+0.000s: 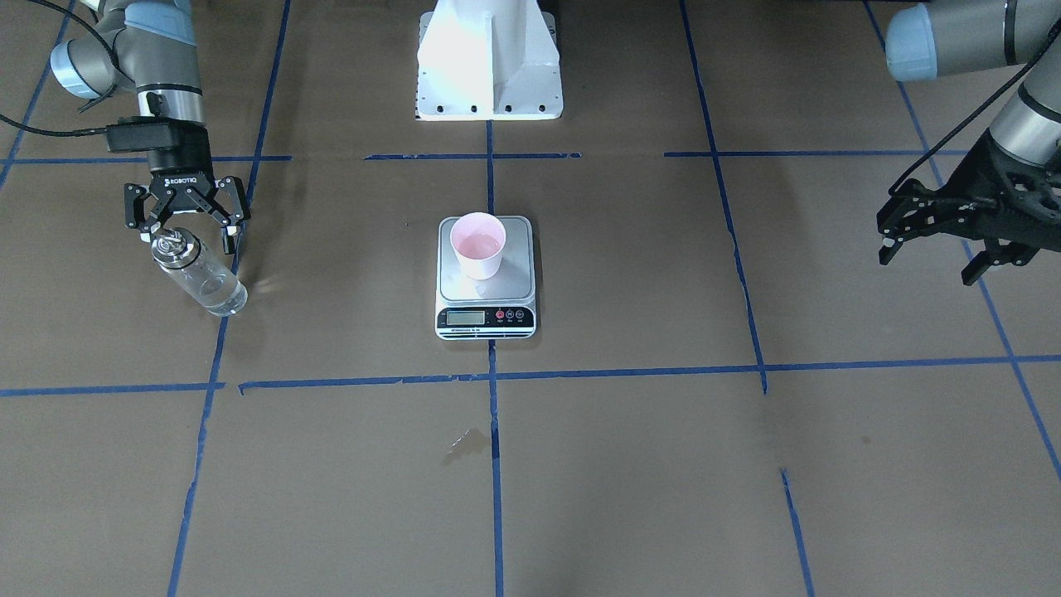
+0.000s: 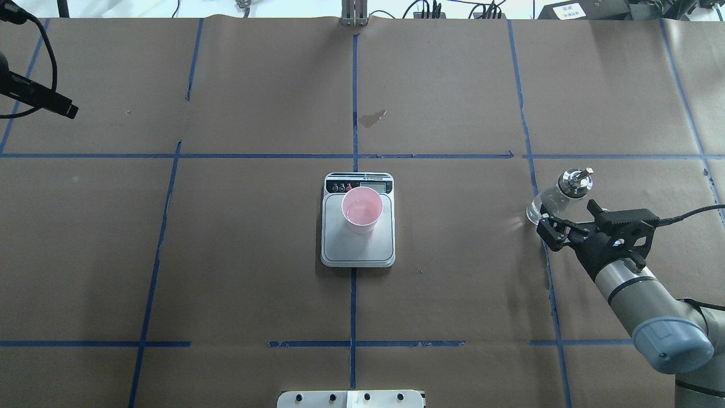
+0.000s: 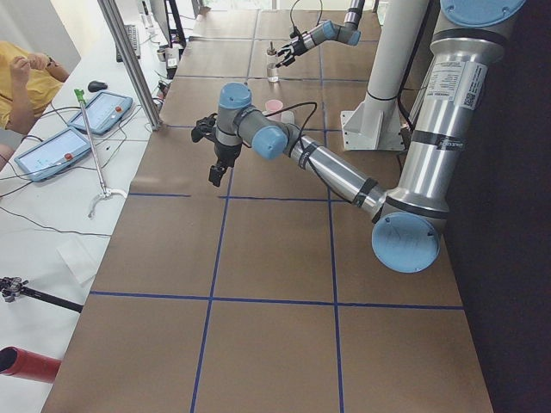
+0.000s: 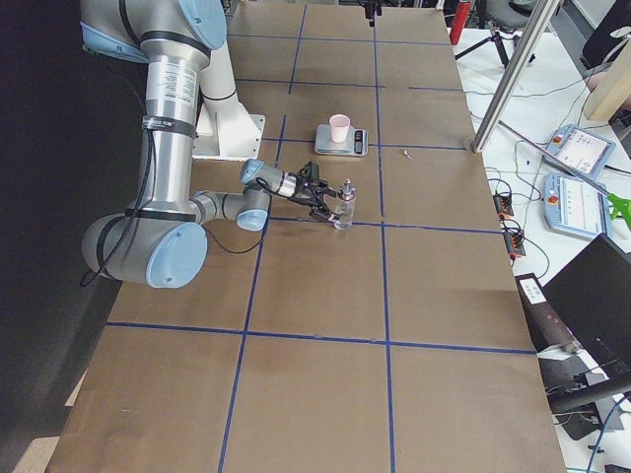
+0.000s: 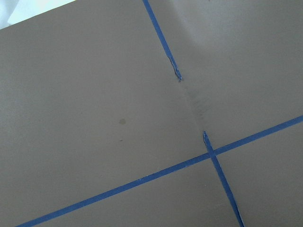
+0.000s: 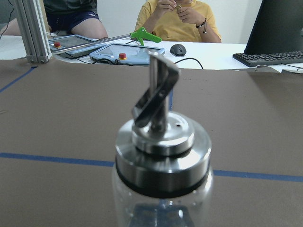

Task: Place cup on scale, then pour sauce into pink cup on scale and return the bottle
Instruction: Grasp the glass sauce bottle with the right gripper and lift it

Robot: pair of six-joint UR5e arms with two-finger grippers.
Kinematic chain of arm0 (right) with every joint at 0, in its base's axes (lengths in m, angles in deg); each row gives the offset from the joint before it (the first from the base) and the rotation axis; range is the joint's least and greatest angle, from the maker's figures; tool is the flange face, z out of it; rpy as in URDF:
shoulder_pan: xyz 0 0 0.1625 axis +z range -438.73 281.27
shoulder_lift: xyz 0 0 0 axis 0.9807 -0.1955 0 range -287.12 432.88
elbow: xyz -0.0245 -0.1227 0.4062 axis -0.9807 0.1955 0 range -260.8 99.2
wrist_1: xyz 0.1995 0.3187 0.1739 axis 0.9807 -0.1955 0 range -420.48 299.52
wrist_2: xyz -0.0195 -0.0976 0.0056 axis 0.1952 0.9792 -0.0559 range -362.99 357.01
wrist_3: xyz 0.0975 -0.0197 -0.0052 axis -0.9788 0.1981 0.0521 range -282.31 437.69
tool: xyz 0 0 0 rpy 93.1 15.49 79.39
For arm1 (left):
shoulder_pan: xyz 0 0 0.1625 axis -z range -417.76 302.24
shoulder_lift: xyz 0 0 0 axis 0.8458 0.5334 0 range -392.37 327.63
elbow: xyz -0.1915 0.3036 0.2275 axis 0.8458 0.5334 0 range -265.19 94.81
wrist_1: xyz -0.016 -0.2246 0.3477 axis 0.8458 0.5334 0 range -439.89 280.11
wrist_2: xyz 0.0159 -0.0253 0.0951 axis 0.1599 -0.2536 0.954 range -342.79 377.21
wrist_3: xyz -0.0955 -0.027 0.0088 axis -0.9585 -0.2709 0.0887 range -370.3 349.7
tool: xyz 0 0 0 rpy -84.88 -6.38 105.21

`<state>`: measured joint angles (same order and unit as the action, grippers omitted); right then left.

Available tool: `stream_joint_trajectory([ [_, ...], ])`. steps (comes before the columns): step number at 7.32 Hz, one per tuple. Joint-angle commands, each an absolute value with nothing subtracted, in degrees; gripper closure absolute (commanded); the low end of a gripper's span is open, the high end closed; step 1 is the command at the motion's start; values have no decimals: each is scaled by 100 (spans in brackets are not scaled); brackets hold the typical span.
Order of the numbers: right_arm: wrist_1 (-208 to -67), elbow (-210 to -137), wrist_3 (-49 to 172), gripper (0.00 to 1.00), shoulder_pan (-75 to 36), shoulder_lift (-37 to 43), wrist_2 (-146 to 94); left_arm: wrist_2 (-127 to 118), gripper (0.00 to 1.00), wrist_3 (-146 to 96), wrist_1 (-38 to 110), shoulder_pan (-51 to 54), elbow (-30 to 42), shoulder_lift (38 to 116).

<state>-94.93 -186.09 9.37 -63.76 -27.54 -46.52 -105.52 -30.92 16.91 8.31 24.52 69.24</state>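
Bright even light; white robot base (image 1: 489, 58) glares.

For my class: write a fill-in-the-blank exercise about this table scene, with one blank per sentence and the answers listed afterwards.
1. The pink cup stands on the ____.
2. The glass bottle stands upright on the table, next to the robot's ____ claw.
3. The left claw holds nothing, and its jaws stand ____.
Missing words: scale; right (the right claw); open.

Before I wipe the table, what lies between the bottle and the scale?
Nothing: the overhead view shows only bare brown paper between the bottle and the scale.
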Motion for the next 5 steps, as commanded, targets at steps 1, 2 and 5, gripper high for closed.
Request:
stream_joint_trajectory([
  [1, -9493, -18609, 940, 0, -6387, -2740, -4588, -10549, 0, -3104, 1688, 842, 2467, 6924],
  [2, -9493, -18609, 949, 0, -6370, -2723, -4588, -10540, 0, -3113, 1688, 842, 2485, 6845],
  [5, -9475, -18267, 1089, 1, -6247, -2424, -4614, -10540, 0, -3113, 1696, 842, 2503, 6827],
])
